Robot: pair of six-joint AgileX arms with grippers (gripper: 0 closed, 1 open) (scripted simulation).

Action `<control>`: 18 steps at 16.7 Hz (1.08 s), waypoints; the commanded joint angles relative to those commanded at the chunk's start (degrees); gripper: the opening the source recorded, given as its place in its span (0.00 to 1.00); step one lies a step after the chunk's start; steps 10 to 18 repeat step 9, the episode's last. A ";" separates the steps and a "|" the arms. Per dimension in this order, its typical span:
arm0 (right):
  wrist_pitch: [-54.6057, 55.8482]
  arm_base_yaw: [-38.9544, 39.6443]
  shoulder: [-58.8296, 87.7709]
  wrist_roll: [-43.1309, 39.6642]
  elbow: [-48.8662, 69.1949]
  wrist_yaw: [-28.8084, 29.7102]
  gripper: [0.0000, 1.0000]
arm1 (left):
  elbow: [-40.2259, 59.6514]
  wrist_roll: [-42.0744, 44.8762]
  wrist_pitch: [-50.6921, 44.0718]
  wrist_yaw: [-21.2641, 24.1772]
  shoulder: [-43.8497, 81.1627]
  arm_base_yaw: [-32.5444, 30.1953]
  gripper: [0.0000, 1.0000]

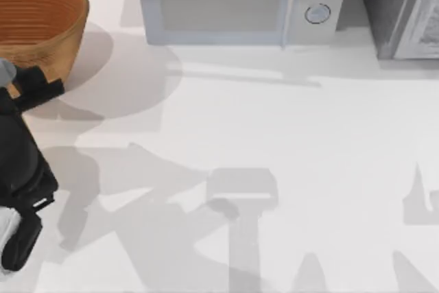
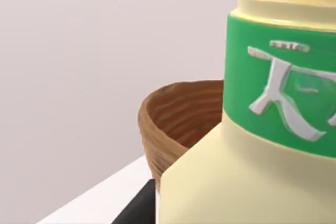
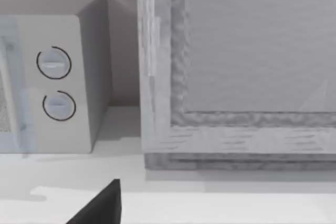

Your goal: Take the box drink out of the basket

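Box drink: your pale cream-yellow carton with a green label [image 2: 262,145] sits right at the left wrist camera, out of the basket.
Basket: round orange-brown woven bowl [image 1: 38,22], just behind it.
Left hand: fingers unseen, so you cannot tell its grip.

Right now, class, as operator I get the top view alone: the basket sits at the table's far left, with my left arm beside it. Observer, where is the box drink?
Observer: In the left wrist view, the box drink looms close before the left gripper's camera, cream with a green band; the basket stands behind it.
Operator: What does the right wrist camera face?
Observer: The microwave's two dials, beside a grey framed panel.
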 joint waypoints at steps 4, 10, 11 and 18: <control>0.00 0.00 0.00 0.00 0.00 0.00 1.00 | 0.00 0.00 0.00 0.00 0.00 0.00 1.00; 0.00 0.00 0.00 0.00 0.00 0.00 1.00 | 0.00 0.00 0.00 0.00 0.00 0.00 1.00; 0.00 0.00 0.00 0.00 0.00 0.00 1.00 | 0.00 0.00 0.00 0.00 0.00 0.00 1.00; 0.00 0.00 0.00 0.00 0.00 0.00 1.00 | 0.00 0.00 0.00 0.00 0.00 0.00 1.00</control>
